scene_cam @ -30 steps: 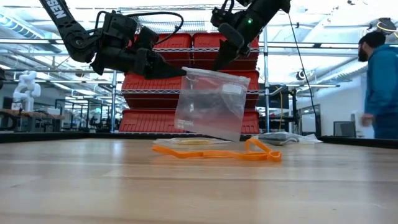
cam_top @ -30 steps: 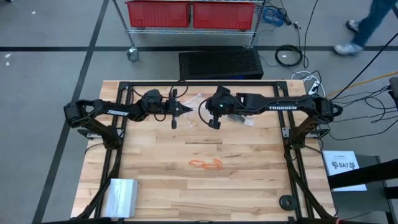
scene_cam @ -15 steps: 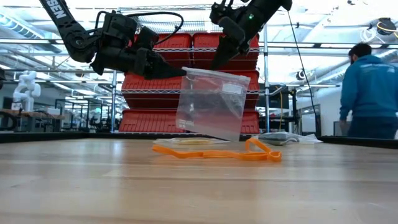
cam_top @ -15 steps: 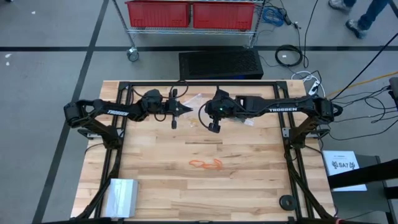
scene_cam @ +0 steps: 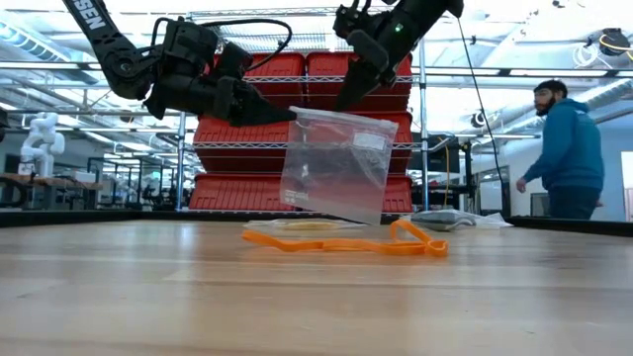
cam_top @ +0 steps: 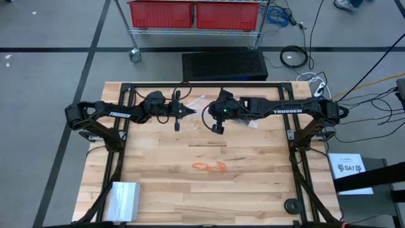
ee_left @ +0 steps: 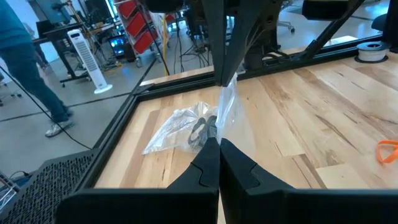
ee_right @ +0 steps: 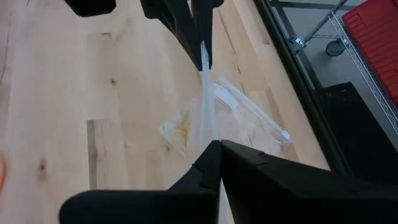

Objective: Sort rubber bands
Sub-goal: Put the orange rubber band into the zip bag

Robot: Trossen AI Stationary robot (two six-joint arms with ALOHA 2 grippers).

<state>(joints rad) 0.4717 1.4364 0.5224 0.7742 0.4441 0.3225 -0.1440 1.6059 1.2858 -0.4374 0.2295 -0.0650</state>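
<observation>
A clear plastic bag hangs between my two grippers over the far middle of the table. My left gripper is shut on its top corner. My right gripper is shut on the top edge farther along. Orange rubber bands lie loose on the wood at the table's middle, and they also show in the low view. Beneath the grippers two more clear bags lie flat on the table. One bag holds dark bands and the other holds yellowish ones. My left gripper pinches the bag's top corner between its two fingers, coming in nearly level from the table's left. The bag hangs below the fingers; whether its lower edge touches the table I cannot tell. My right gripper pinches the bag's top edge about midway along between its two fingers, slanting down from the table's right. In its wrist view the bag runs edge-on from its fingertips to the left gripper.
A black frame runs around the table. A whitish-grey box sits at the near left corner and a small black disc at the near right. A person stands in the room beyond the table.
</observation>
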